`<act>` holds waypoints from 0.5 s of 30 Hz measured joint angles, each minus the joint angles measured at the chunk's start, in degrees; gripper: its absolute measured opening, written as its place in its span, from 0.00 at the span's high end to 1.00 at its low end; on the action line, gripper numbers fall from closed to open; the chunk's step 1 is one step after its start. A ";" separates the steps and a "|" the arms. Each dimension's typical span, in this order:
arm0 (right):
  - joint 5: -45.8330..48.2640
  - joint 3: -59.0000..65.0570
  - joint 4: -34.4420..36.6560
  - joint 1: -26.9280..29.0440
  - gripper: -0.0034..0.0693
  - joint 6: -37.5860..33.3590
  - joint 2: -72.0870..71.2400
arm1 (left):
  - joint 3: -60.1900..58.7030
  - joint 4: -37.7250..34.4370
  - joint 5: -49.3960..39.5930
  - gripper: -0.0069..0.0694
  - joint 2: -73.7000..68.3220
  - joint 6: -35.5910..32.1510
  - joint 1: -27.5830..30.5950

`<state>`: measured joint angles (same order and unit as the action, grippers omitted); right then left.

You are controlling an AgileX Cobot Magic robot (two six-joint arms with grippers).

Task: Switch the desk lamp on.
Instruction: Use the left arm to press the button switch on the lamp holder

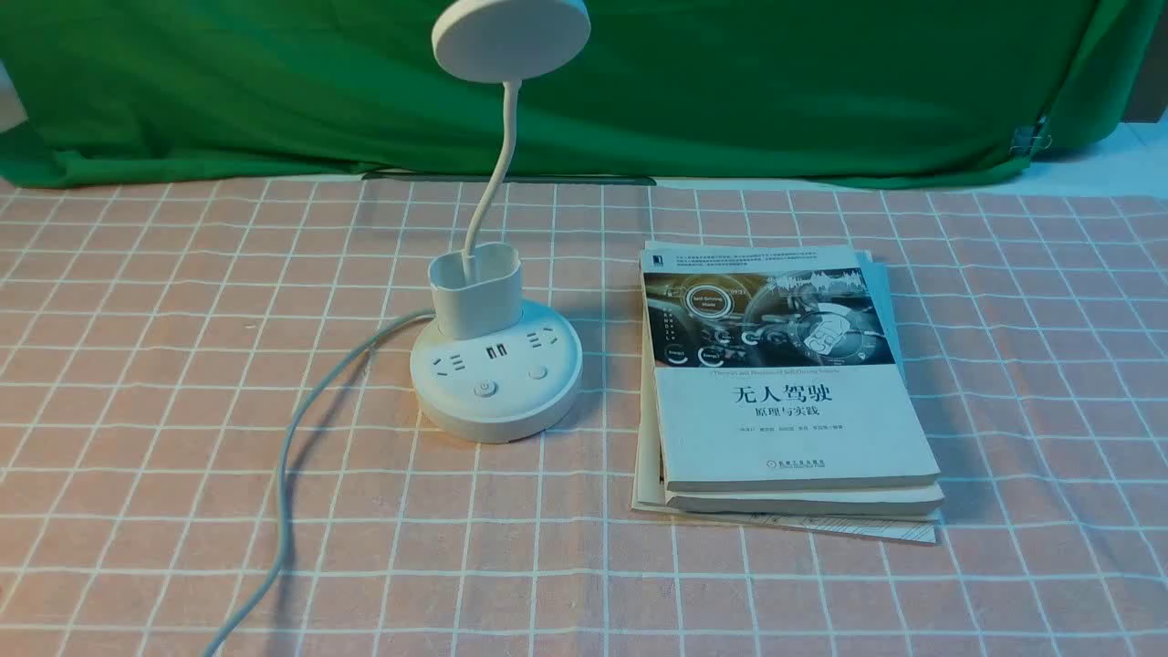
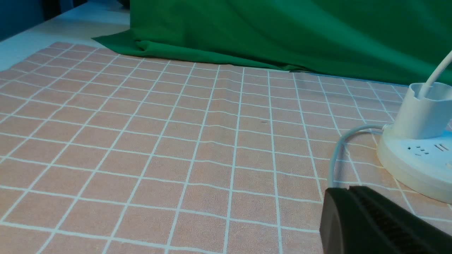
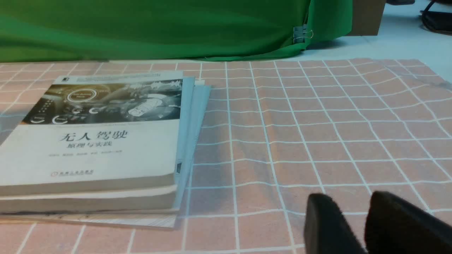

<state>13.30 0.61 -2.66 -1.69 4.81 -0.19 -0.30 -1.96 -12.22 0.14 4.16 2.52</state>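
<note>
The white desk lamp stands left of centre on the checked cloth: a round disc head, a thin bent neck, a cup-shaped holder and a round base with sockets and buttons. Its grey cord runs off to the near left. The head looks unlit. Neither gripper shows in the front view. In the left wrist view my left gripper is shut and empty, low over the cloth, short of the base and beside the cord. My right gripper is open by a narrow gap and empty.
A stack of books lies to the right of the lamp; it also shows in the right wrist view. A green cloth backdrop hangs along the far edge. The pink checked tablecloth covers the table.
</note>
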 joint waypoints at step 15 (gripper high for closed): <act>0.00 0.00 0.00 0.00 0.62 0.00 0.00 | 0.00 0.00 0.00 0.88 0.00 0.00 0.00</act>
<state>13.30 0.61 -2.66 -1.69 4.81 -0.19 -0.30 -1.96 -12.22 0.14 4.16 2.52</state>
